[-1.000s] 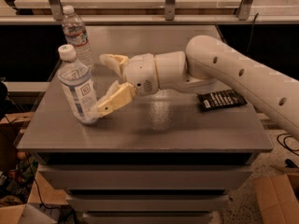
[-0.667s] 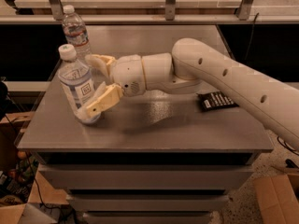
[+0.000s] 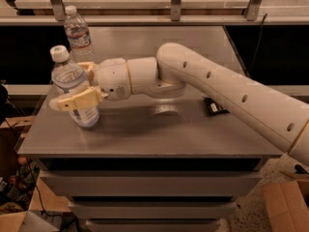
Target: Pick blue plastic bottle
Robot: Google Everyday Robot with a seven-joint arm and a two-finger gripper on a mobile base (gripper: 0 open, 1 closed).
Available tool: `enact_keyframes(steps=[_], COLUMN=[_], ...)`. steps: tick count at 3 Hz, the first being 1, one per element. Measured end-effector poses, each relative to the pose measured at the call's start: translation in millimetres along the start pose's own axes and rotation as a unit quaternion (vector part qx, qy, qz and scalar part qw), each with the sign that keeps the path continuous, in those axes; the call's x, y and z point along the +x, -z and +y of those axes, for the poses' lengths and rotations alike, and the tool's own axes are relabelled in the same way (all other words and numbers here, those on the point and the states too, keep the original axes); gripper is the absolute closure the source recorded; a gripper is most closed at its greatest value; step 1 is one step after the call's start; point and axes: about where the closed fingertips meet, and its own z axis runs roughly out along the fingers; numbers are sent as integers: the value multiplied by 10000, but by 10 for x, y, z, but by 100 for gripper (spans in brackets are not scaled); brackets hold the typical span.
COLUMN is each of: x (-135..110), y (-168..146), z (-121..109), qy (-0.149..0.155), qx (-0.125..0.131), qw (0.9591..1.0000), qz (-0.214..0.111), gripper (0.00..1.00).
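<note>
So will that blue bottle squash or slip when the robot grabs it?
Probably it gives a little: the blue plastic bottle looks thin and clear-walled. Tall on a narrow base and seemingly leaning, it may tip if nudged. The gripper sits around its middle, where smooth plastic might slip.

Workshop or lab area: metal drawer cabinet (image 3: 145, 144), cardboard box (image 3: 285, 202) at 4 o'clock, floor cables (image 3: 38, 197) at 8 o'clock. Gripper (image 3: 67, 86) at 9 o'clock.
</note>
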Motion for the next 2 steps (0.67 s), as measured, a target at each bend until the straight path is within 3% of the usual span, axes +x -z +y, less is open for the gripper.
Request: enact_keyframes(steps=[2], x=[-51], y=[-1], z=[-79], qy=[127], qx=[-42], qw=[9999], qz=[-95], gripper=[87])
